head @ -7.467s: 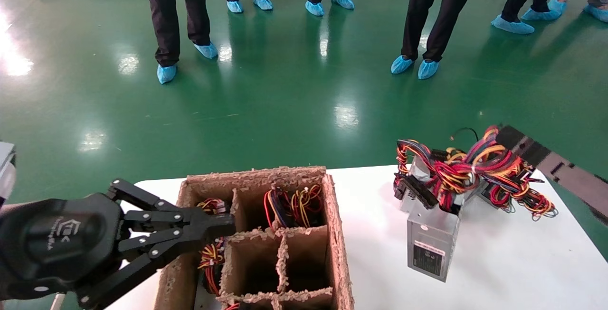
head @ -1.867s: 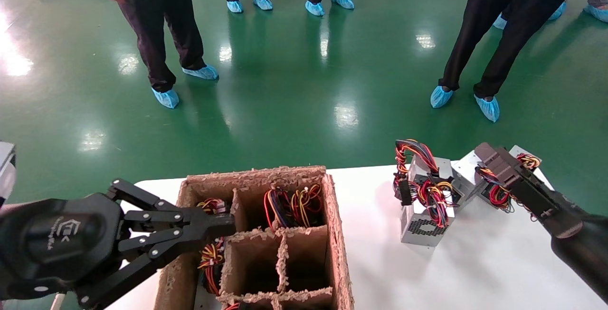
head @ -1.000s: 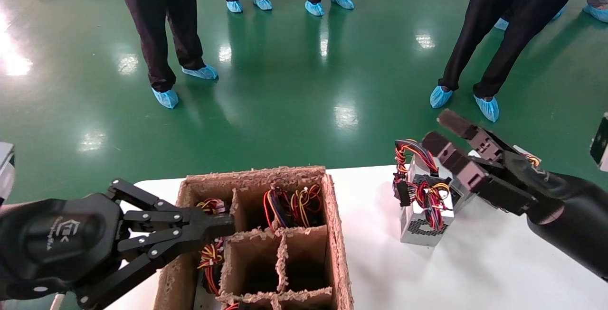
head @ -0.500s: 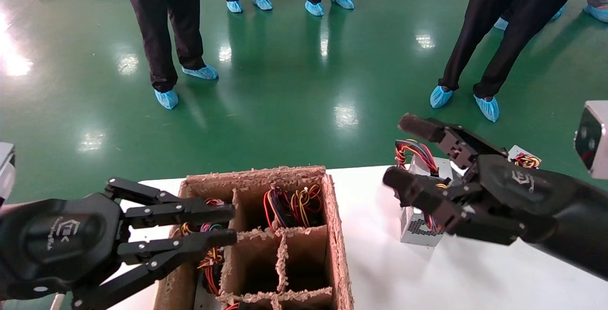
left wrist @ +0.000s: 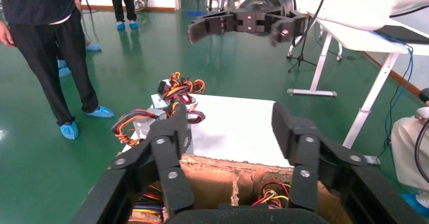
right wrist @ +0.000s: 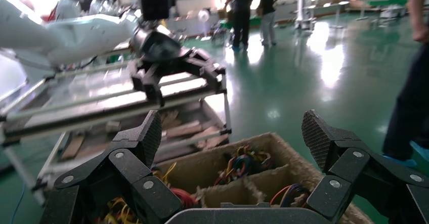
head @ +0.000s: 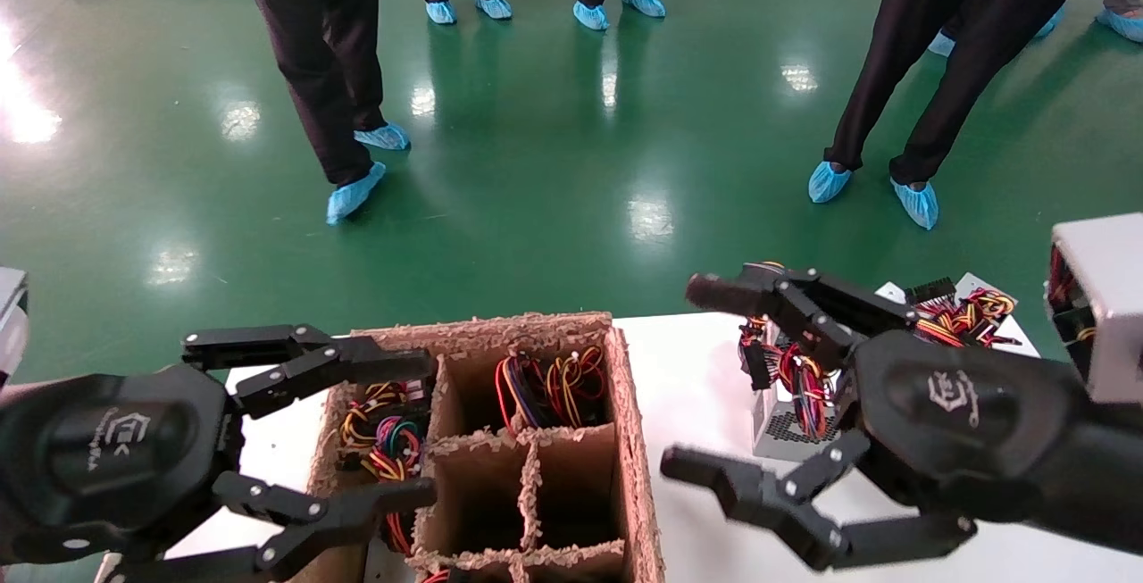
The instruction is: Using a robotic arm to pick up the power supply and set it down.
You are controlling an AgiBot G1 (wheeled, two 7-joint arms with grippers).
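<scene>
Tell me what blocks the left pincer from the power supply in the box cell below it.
Nothing visible does. The left pincer hangs open over the box's far-left cell, where the power supply shows only as exposed wires.

Bright overhead light glares in patches off the glossy green floor (head: 536,163); the right wrist view is hazy, blown-out.

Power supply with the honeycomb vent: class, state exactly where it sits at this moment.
In the head view the power supply stands on the white table, on the robot's right, beside the cardboard divider box, partly hidden behind the open right gripper.
</scene>
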